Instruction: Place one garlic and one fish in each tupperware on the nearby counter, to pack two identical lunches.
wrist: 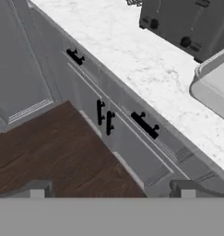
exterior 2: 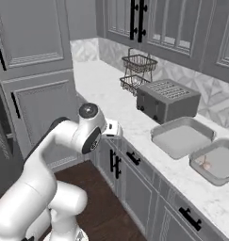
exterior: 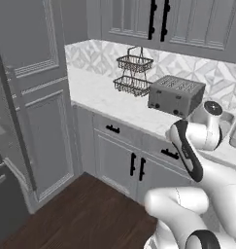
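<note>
Two grey tupperware trays sit on the white counter (exterior 2: 111,94) to the right of the toaster. The tupperware by the toaster looks bare inside. In the other tupperware (exterior 2: 226,179) lies a small pale pinkish lump (exterior 2: 205,164), too small to tell whether it is garlic. The fish is out of view. My gripper (wrist: 112,190) is open with nothing between its fingertips (wrist: 37,189). It hangs off the counter's front edge, left of the trays, looking down at the cabinet fronts and floor. A corner of the tupperware by the toaster shows at the right of the hand view.
A slotted grey toaster (exterior 2: 167,100) stands behind the trays, with a two-tier wire basket (exterior 2: 138,70) beyond it against the tiled wall. Grey cabinet doors with black handles (wrist: 104,117) run under the counter. Tall cabinets rise at the left; dark wood floor (exterior: 80,219) lies below.
</note>
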Robot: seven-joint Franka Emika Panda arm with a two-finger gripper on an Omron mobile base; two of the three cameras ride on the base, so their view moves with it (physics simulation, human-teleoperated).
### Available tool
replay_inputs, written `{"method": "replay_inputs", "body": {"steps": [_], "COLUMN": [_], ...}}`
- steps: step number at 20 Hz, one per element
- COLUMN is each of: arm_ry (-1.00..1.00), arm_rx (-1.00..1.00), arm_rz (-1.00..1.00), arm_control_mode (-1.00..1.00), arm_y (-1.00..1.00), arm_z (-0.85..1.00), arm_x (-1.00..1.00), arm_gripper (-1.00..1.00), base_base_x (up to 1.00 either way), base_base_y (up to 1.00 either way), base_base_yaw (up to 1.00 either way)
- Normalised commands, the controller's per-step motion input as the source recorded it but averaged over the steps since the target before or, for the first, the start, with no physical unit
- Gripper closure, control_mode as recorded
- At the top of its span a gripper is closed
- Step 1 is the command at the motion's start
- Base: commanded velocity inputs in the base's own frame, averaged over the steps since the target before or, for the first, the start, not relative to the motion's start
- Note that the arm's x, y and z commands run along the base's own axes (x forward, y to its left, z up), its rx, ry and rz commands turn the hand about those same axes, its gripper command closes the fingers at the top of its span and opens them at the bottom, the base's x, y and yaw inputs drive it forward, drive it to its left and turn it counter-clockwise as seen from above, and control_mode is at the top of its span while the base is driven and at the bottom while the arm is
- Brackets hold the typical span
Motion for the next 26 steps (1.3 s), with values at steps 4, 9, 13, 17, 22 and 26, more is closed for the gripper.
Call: {"method": "replay_inputs", "body": {"steps": [4, 9, 13, 17, 22, 26], "arm_ry": [0.0, 0.0, 0.0, 0.0, 0.0, 0.0], "arm_rx": [0.0, 0.0, 0.0, 0.0, 0.0, 0.0], "arm_rz": [0.0, 0.0, 0.0, 0.0, 0.0, 0.0], "arm_control_mode": [1.0, 1.0, 1.0, 1.0, 1.0, 1.0], "arm_y": [0.0, 0.0, 0.0, 0.0, 0.0, 0.0], "arm_z": [0.0, 0.0, 0.0, 0.0, 0.0, 0.0], "arm_x": [0.0, 0.0, 0.0, 0.0, 0.0, 0.0], "arm_gripper": [-1.0, -1.0, -1.0, -1.0, -1.0, -1.0], "base_base_x": [-0.32, -0.43, 0.04, 0.94, 1.0, 1.0], "base_base_y": [0.86, 1.0, 1.0, 0.92, 0.61, -0.28], "base_base_yaw": [0.8, 0.67, 0.39, 0.01, -0.16, 0.2]}}
